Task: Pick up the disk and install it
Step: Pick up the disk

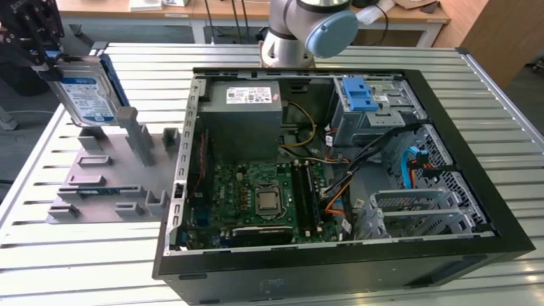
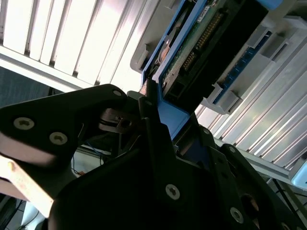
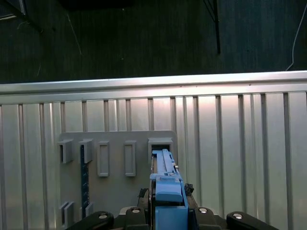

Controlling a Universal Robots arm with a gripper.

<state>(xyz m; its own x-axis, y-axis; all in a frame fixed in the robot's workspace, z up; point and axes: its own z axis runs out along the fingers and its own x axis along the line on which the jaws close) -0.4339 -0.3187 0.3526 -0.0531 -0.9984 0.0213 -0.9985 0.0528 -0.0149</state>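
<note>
Pincer (image 1: 44,64) clamped on disk (image 1: 85,95), above grey rack (image 1: 102,185).

A robotics lab: a robot arm (image 1: 297,29) on a slatted metal bench (image 1: 85,261) with an opened computer case (image 1: 340,261), wooden desks (image 1: 229,9) behind.

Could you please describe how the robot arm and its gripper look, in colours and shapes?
The arm is a round silver-grey tube with a light blue cap on its joint. The gripper is black and angular. In the second wrist view its flat black plates are fastened with small silver screws.
</note>
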